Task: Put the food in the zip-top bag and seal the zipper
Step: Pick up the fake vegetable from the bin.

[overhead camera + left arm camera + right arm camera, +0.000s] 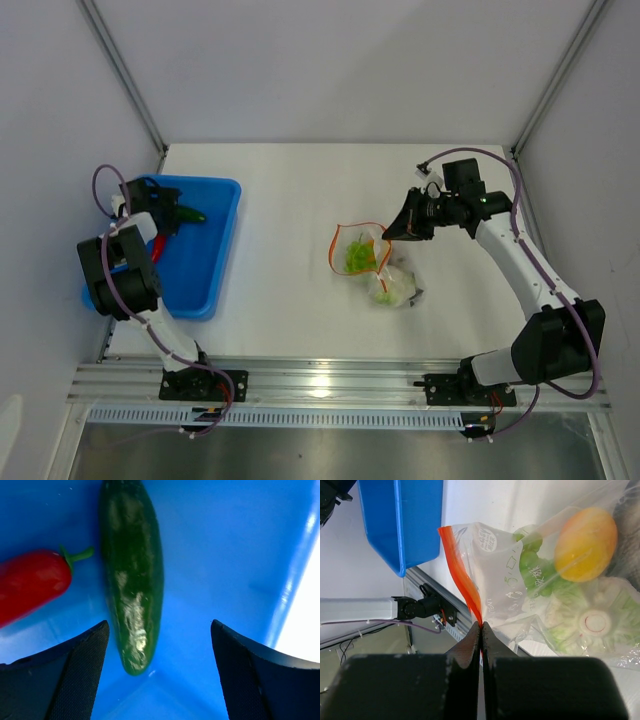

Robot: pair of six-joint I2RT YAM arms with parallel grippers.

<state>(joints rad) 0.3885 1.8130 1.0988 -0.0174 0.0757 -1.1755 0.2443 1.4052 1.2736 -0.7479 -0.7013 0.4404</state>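
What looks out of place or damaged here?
Nothing is spilled or damaged. Only the cucumber and red chili lie in the blue tray, outside the zip-top bag, whose orange-red zipper the right pincer pinches.

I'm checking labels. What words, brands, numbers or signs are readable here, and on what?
Round white seal on the clear crinkly zip-top bag, beside its orange-red zipper strip: lettering too blurred to read.
Faint white print lower on that bag: too crumpled to read.
Red ring on the white-green leafy toy vegetable: plain circle, no letters.
Blue plastic tray, dark green toy cucumber, red toy chili: none.
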